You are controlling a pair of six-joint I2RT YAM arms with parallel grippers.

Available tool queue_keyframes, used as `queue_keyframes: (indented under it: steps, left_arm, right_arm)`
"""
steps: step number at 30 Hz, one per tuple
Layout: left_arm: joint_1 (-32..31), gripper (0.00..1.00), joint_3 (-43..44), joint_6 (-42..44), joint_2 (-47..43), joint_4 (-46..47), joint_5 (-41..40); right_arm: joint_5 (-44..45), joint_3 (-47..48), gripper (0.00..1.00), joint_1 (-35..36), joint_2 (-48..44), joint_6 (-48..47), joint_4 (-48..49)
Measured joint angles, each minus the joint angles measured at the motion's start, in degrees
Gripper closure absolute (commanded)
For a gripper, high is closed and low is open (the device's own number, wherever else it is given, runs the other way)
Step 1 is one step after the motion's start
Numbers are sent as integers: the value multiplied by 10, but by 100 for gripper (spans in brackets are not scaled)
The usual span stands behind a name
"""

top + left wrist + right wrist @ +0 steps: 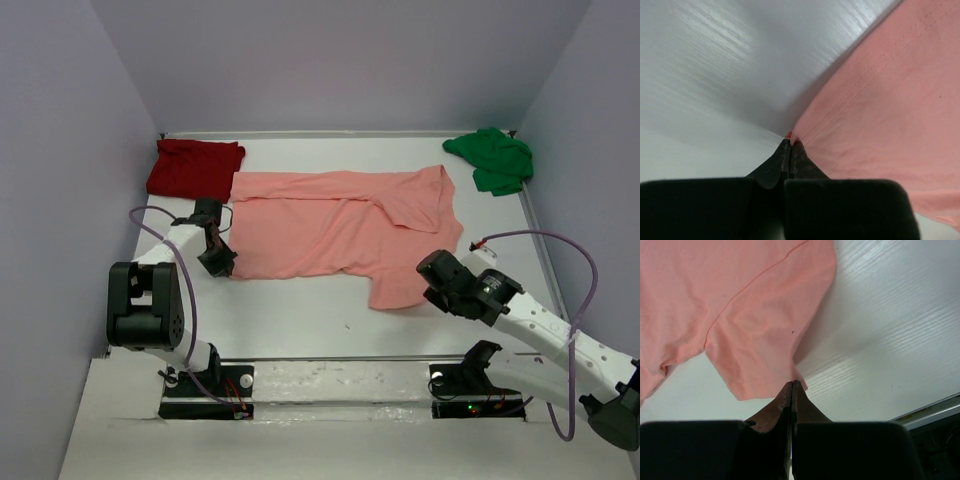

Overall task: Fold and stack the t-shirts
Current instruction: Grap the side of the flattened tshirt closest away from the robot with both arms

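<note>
White bench (300, 315) with a faint wood grain, boxed in by plain lavender walls (340, 60) on three sides. Salmon-pink t-shirt (340, 235) lies spread mid-bench. Dark red t-shirt (195, 167) sits at the far-left corner, green t-shirt (492, 160) bunched at the far-right corner. Left end effector (218, 264) is pinched closed on the pink shirt's near-left edge. Right end effector (430, 278) is pinched closed on its near-right corner.

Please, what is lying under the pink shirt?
Only the white table shows around the pink shirt, which lies spread on it. Anything below the cloth is covered, so I cannot tell. The left pincer and right pincer are each shut on a near corner.
</note>
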Motion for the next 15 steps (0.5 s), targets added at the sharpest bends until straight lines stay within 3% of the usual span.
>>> queue_keyframes:
  steps: [8,15]
  left_arm:
    - [0,100,-1,0,-17,-3,3]
    - [1,100,-2,1,-96,-26,12]
  right_arm:
    - [14,10,100,0,26,-5,-7]
    - [73,96,100,0,91,-30,-38]
